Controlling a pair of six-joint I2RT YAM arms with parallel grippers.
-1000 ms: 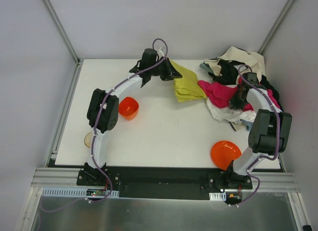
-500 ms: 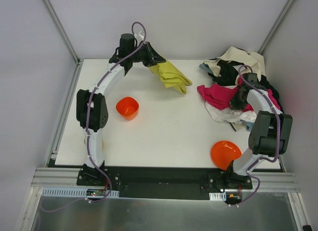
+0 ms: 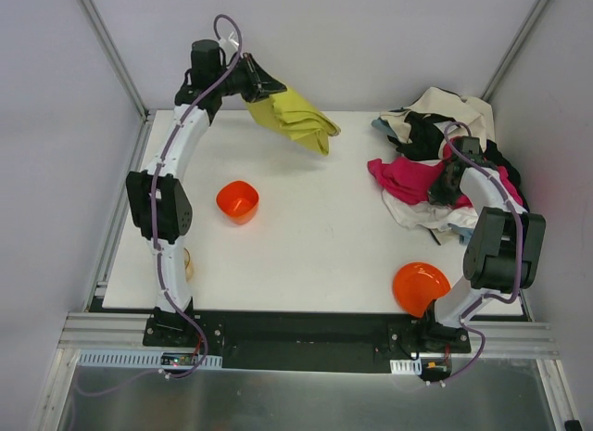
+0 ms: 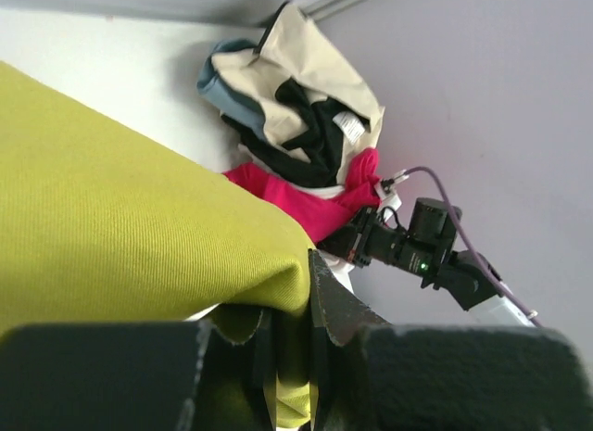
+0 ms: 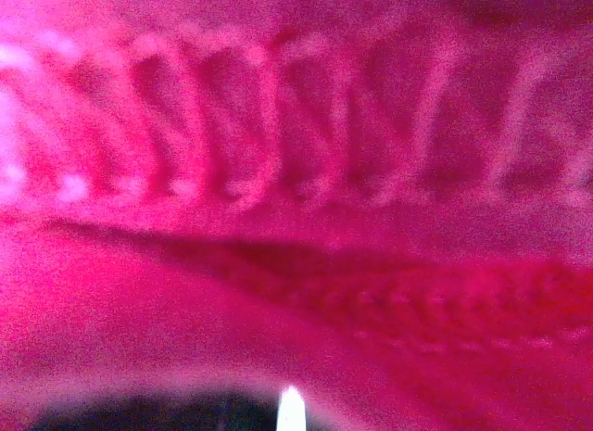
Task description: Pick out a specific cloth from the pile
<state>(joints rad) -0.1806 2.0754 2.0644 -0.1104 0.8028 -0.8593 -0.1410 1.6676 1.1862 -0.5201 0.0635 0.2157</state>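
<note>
Right wrist: I see only blurred magenta fabric (image 5: pixel 296 171) | top: right gripper (image 3: pixel 451 181) buried in the pile (image 3: pixel 456 111), fingertips hidden | left wrist: cloth (image 4: pixel 111 218) cut by frame edge

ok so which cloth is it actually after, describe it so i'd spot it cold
Start at the white table and look to its far left corner, where the left arm reaches up. The cloth hangs pinched in that arm's fingers, well apart from the pile at the far right. It is plain yellow-green, while the pile is cream, magenta, black and white.
</note>
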